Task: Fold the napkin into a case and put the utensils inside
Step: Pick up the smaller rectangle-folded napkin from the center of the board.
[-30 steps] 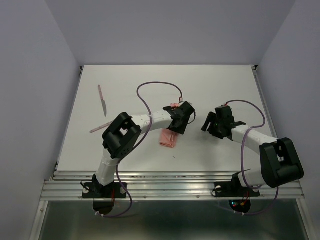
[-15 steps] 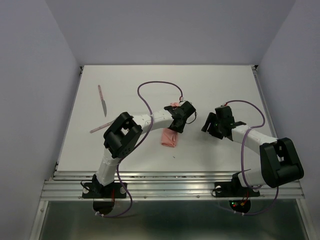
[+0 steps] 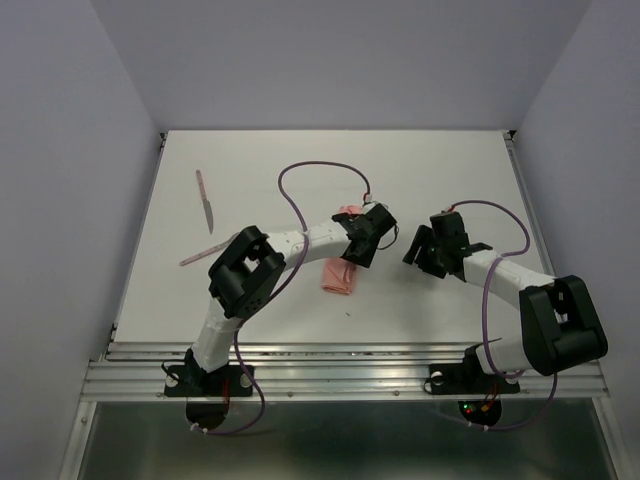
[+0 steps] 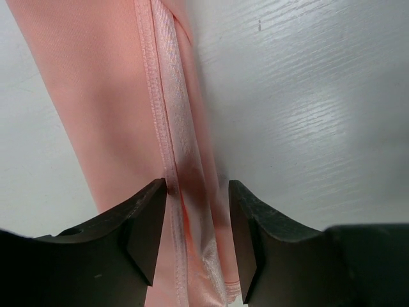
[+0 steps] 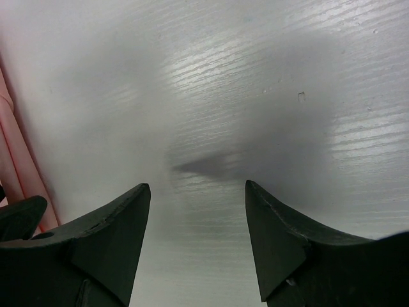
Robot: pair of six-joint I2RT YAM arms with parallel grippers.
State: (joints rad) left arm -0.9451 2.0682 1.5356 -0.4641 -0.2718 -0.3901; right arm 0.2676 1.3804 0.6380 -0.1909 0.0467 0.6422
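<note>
Left gripper (image 4: pixel 198 214) slightly farther along napkin (image 4: pixel 102 96)

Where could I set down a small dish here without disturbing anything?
Free: the table's far strip beyond the napkin, and the near strip between the two arm bases. Crowded: the centre, where the left gripper straddles the napkin beside the right gripper, and the left edge, with two utensils.

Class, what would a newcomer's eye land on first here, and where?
The salmon-pink napkin, folded into a narrow strip at centre, with the left gripper over it, jaws astride its hemmed fold. The right gripper hangs open over bare table beside it; a knife and another utensil lie far left.
</note>
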